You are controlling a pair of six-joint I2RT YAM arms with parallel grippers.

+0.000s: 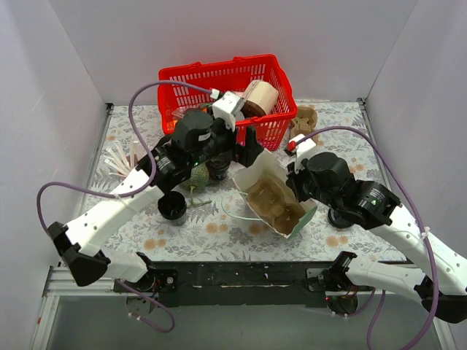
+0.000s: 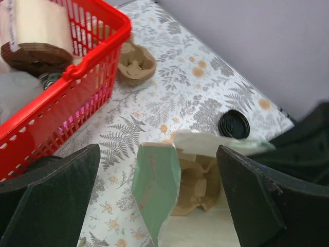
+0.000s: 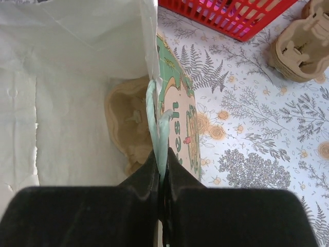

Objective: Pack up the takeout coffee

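At table centre: the paper bag [image 1: 257,172] stands open and leaning, with a moulded cup carrier [image 1: 273,203] in its bottom.
Behind it: the takeout coffee cup [image 1: 259,97] lies tilted in the red basket [image 1: 219,73], brown lid on. By my reading, that is what you have left to pack.
Bag handling: thin paper, light and floppy, likely to tear at the folds. Hold it at the rim, not the wall.
Cup handling: the light card wall will crush if you squeeze hard, and the lid may pop (whether there is liquid inside cannot be told). Take it round the body below the lid and keep it upright once lifted.
Right gripper [image 3: 162,170]: fingers pressed together on the bag's right rim and green handle strip, arm reaching in low from the right.
Left gripper [image 2: 158,150]: fingers wide apart, holding nothing, poised over the bag's far green edge with the basket just beside it.
Off to the side: a spare cup carrier [image 1: 305,120] and a black lid [image 2: 234,123] lie on the table.
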